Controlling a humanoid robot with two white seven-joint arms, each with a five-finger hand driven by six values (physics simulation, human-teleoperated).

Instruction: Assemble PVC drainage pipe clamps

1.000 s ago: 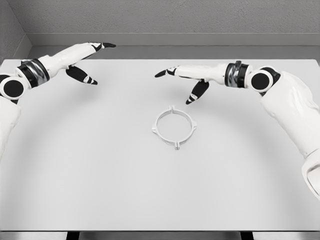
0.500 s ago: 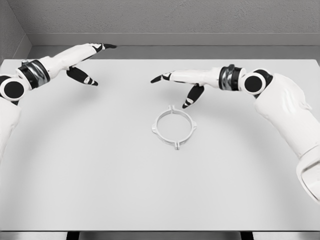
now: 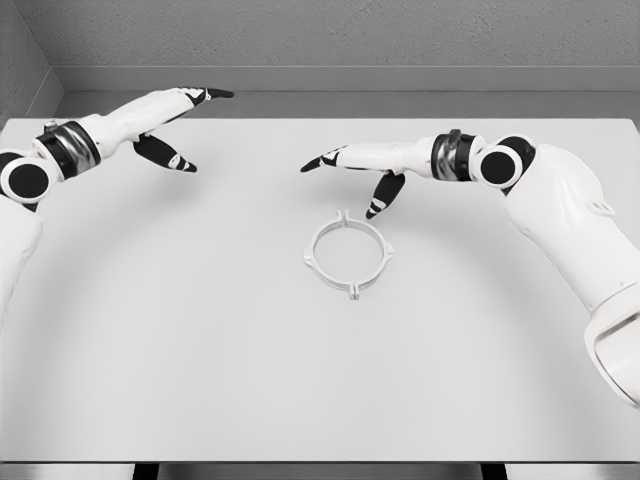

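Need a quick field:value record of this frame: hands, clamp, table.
clamp ring: white, lying flat near the table's middle, nothing touching it
right hand: open, fingers extended, in the picture just above the ring, holds nothing
left hand: open, at far left of the table, away from the ring
table: white, only the ring on it
contact: none visible

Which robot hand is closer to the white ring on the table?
The right robot hand. It hovers just behind the ring-shaped pipe clamp, its thumb pointing down toward the far rim. The left robot hand is far off to the left, near the table's back corner.
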